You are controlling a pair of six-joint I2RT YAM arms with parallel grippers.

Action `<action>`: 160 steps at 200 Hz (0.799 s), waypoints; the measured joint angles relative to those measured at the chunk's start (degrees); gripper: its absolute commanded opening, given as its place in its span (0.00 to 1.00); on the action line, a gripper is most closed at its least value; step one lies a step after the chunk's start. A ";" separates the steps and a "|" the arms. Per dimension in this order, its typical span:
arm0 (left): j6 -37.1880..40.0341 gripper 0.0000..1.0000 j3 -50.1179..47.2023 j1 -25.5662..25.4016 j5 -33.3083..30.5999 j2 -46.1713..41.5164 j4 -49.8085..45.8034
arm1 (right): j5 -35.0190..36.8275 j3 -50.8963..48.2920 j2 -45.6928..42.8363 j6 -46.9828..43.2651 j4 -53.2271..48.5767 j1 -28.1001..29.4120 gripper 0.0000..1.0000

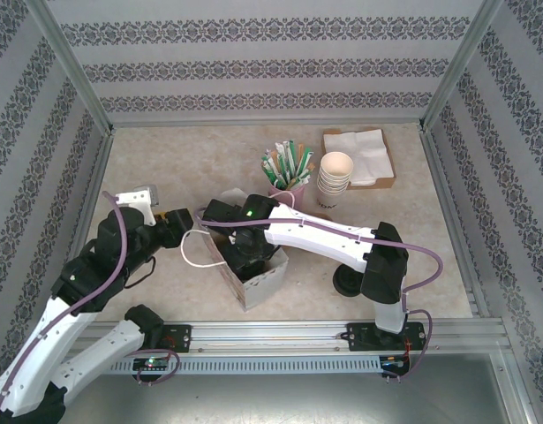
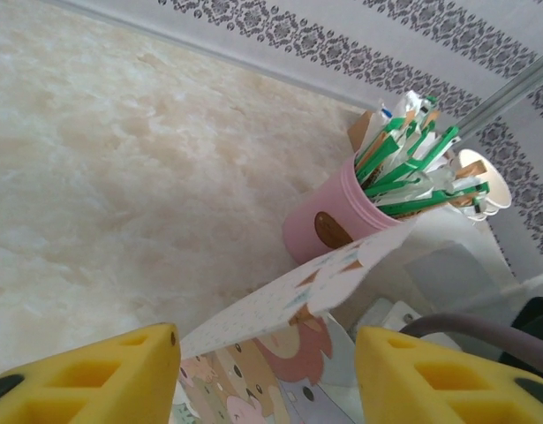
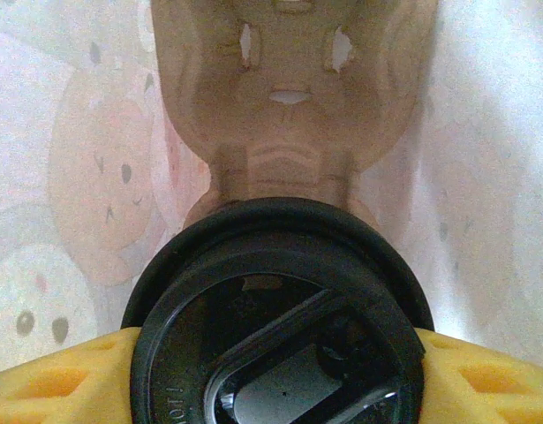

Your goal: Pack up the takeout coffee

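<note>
Clenched on the takeout coffee (image 3: 280,309) at its black lid with the right gripper (image 3: 273,382) jaws, lower centre of the right wrist frame, down inside the printed paper bag (image 3: 68,221) above a cardboard carrier (image 3: 289,115). Likely light, sloshy, crushable; lid rim slick, so best kept upright. Left gripper (image 2: 267,375) jaws released, short of the bag's flap. Beyond: marbled tabletop (image 2: 121,177), pink holder (image 2: 328,221), patterned walls (image 2: 342,35).

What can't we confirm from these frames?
- Body of the takeout coffee, and whether it sits in the cardboard carrier: right wrist view, its own lid covers it and the bottom edge cuts it off.
- Inside of the bag: top view, the right arm covers the opening.
- The loose black lid: top view, partly under the right arm's elbow.
- Label on the pink cup: left wrist view, too small to read.
</note>
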 measured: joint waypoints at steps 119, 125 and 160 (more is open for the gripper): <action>0.11 0.66 0.00 0.00 -0.48 2.95 0.02 | 2.69 -4.96 -3.69 -0.22 6.99 0.00 0.52; 0.11 0.66 0.00 0.00 -0.48 2.97 0.02 | 2.69 -5.16 -3.67 -0.24 7.06 0.00 0.52; 0.11 0.66 0.00 0.00 -0.68 3.08 0.00 | 2.32 -5.27 -3.34 -0.26 7.50 0.00 0.52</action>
